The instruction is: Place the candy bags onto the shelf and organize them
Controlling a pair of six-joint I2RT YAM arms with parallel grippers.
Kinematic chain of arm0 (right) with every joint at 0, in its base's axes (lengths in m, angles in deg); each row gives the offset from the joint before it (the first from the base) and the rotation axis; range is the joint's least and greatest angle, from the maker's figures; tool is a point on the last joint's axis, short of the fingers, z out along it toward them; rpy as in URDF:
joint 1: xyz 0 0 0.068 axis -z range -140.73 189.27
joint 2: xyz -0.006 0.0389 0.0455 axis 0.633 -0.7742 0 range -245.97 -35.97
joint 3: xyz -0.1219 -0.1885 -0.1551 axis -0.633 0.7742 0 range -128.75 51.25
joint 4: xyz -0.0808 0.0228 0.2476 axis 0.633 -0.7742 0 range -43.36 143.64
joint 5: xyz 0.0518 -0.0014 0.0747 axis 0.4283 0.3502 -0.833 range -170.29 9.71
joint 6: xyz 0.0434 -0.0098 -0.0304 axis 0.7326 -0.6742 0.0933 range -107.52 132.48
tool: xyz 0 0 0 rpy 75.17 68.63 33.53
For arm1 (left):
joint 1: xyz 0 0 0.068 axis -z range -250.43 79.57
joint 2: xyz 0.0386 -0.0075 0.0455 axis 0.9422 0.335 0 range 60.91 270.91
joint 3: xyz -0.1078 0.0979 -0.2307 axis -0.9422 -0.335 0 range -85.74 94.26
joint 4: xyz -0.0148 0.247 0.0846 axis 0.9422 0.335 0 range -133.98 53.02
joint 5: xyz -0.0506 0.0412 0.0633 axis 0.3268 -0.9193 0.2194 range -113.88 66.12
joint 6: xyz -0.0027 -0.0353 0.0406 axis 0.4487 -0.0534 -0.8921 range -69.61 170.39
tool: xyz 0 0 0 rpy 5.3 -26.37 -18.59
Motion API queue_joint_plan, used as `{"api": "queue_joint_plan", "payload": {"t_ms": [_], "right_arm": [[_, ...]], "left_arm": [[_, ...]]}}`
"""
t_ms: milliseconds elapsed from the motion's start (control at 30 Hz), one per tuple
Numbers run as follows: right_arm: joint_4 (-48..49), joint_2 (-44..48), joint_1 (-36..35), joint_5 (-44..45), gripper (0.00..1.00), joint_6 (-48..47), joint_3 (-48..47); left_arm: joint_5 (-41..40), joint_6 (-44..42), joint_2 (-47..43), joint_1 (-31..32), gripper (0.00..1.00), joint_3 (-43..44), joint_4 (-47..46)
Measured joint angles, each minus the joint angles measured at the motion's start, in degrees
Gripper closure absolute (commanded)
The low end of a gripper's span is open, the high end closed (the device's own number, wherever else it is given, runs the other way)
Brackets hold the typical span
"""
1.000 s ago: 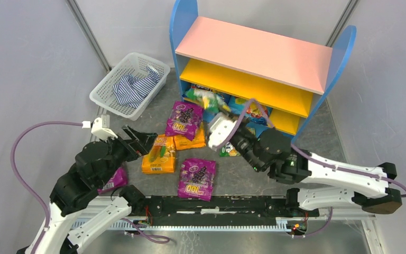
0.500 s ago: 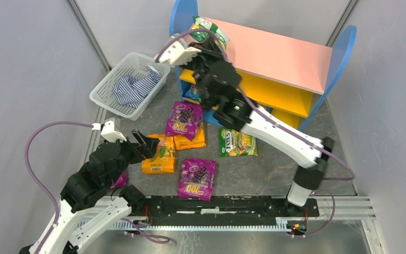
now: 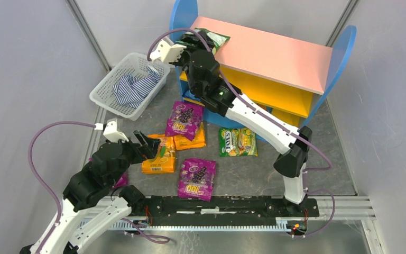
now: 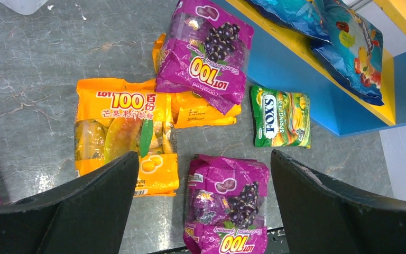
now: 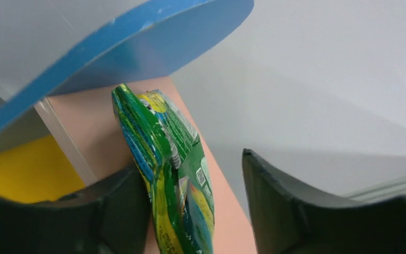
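A green candy bag (image 3: 215, 38) rests on the pink top board of the shelf (image 3: 275, 53), at its left end. My right gripper (image 3: 198, 40) is around it with jaws apart; in the right wrist view the green bag (image 5: 174, 174) leans on the left finger, well apart from the right one. On the floor lie two purple "100" bags (image 3: 184, 119) (image 3: 197, 178), orange bags (image 3: 158, 154) and a FOX'S bag (image 3: 237, 142). My left gripper (image 3: 148, 144) hovers open above them. In the left wrist view the near purple bag (image 4: 227, 201) lies between its fingers, below them.
A white mesh basket (image 3: 129, 84) with a striped cloth stands left of the shelf. Blue bags (image 4: 349, 47) lie on the shelf's lower tier. Another purple bag (image 3: 117, 180) shows under my left arm. Grey walls close in on both sides.
The right arm rose from in front of the shelf to its top with the green bag, then its jaws parted. The left arm barely moved.
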Motion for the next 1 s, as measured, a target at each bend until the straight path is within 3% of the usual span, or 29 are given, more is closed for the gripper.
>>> {"api": "queue_joint_plan", "payload": {"t_ms": [67, 100, 433, 467, 533, 567, 700, 867, 1000], "right_arm": [[-1.73, 0.72, -0.02, -2.89, 0.04, 4.07, -1.36], [-3.52, 2.12, -0.04, -5.40, 0.02, 7.13, -1.27], [-9.55, 14.25, 0.13, -19.74, 0.02, 29.49, 2.71], [-9.57, 15.19, 0.15, -20.63, 0.05, 31.54, 2.84], [-9.42, 16.55, 0.28, -21.53, 0.33, 34.10, 3.19], [-9.09, 16.92, 0.42, -21.86, 0.43, 34.93, 3.30], [-7.72, 16.02, 1.49, -22.08, 0.66, 35.52, 3.32], [-8.22, 11.65, 3.48, -22.80, 0.85, 34.97, 3.04], [-8.26, 9.55, 5.25, -22.77, 0.87, 34.97, 4.31]], "left_arm": [[0.00, 0.00, 0.00, 0.00, 0.00, -0.09, -0.15], [0.00, 0.00, 0.00, 0.00, 0.00, -0.11, -0.15], [0.00, 0.00, -0.74, 0.00, 0.00, -0.22, -0.31], [-0.02, 0.00, -0.74, 0.00, 0.00, -0.24, -0.33], [-0.02, 0.00, -0.74, 0.00, 0.00, -0.26, -0.33], [-0.02, 0.02, -0.74, 0.00, 0.00, -0.28, -0.31], [-0.02, 0.02, -0.61, 0.00, 0.00, -0.33, -0.33], [-0.02, 0.02, 0.17, 0.00, 0.00, -0.33, -0.33], [0.00, 0.02, 1.55, 0.00, 0.00, -0.33, -0.31]]}}
